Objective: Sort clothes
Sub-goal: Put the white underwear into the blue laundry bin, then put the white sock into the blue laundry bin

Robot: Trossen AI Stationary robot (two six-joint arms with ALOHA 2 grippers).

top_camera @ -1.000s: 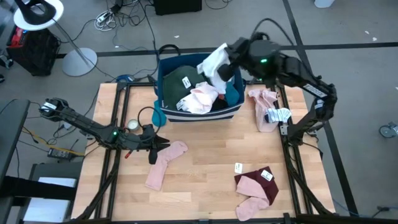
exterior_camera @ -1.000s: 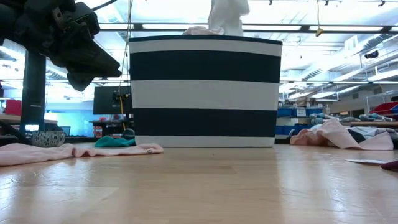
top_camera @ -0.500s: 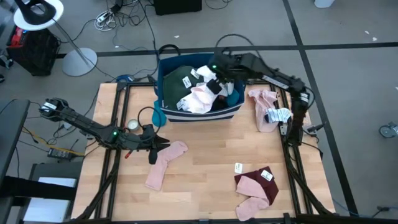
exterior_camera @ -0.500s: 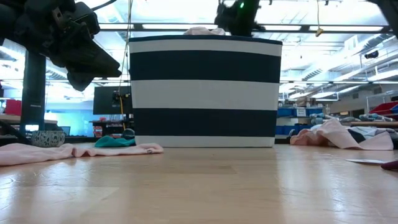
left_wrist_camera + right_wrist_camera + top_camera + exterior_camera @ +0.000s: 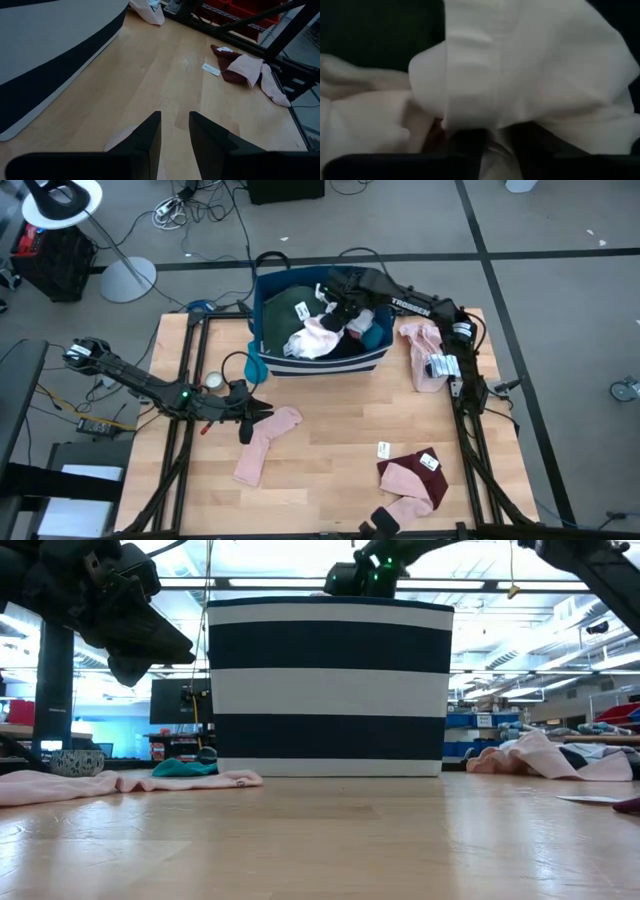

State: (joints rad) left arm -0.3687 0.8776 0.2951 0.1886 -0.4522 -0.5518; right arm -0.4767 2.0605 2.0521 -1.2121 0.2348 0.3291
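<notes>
Clothes (image 5: 318, 332) fill the striped bin (image 5: 262, 300) at the table's (image 5: 330, 450) far edge. Right gripper (image 5: 337, 302) hangs over them, a white garment (image 5: 520, 65) draped across its fingers, opening unclear; it could snag. Left gripper (image 5: 174, 131) waits narrowly parted over a pink sock (image 5: 262, 442).

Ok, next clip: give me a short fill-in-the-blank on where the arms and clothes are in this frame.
1. The right end effector is down inside the striped ____.
2. The left end effector hovers by a ____ sock lying on the table.
3. Inside the bin, a dark ____ top lies beside pale pink and white pieces.
4. The maroon item lies on the table, ____ the bin.

Missing words: bin; pink; green; outside
</notes>
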